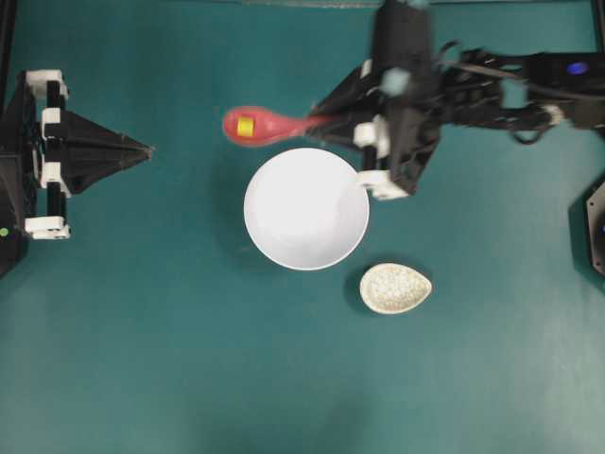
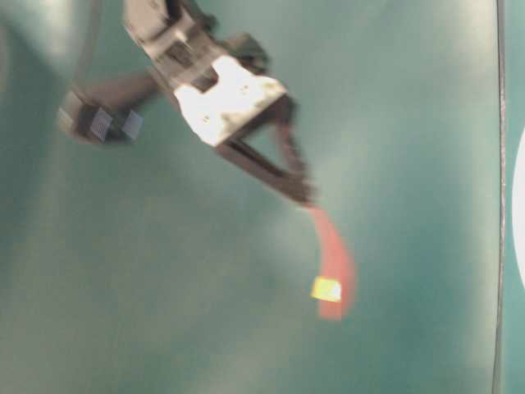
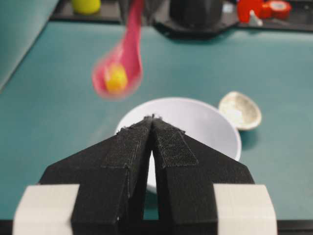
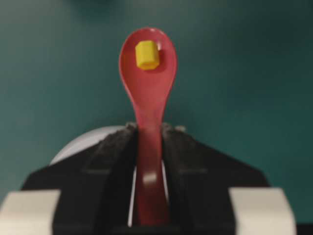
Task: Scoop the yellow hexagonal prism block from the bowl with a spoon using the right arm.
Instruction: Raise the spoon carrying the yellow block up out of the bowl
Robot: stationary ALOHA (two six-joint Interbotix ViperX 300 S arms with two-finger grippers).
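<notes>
A: What is the surface like?

B: A flat teal tabletop [image 1: 142, 359], matte, with soft shadows under the dishes. In the left wrist view its far edge meets a dark ledge holding a yellow object [image 3: 86, 5] and some red and orange items [image 3: 259, 8], too blurred to name.

A: What else sits on the table?

B: The bowl [image 1: 306, 208], plain white and round, sits near the middle and looks empty. Just below and to its right, apart from it, lies a small speckled off-white dish [image 1: 395, 288].

A: And the arms?

B: The left gripper [image 1: 144, 149] rests at the left side, well apart from the bowl, its pointed fingers pressed together with nothing between them. In its own camera those black fingers cover the near rim of the bowl.

A: The right one?

B: The right gripper [image 4: 148, 142] is clamped on the handle of the spoon [image 1: 263, 125], the pads tight on both sides. The scoop is in the air just above the bowl's upper-left rim in the overhead view.

A: Where is the block?

B: The yellow hexagonal prism block [image 4: 146, 55] lies in the spoon's scoop, near its tip, outside the bowl.
</notes>
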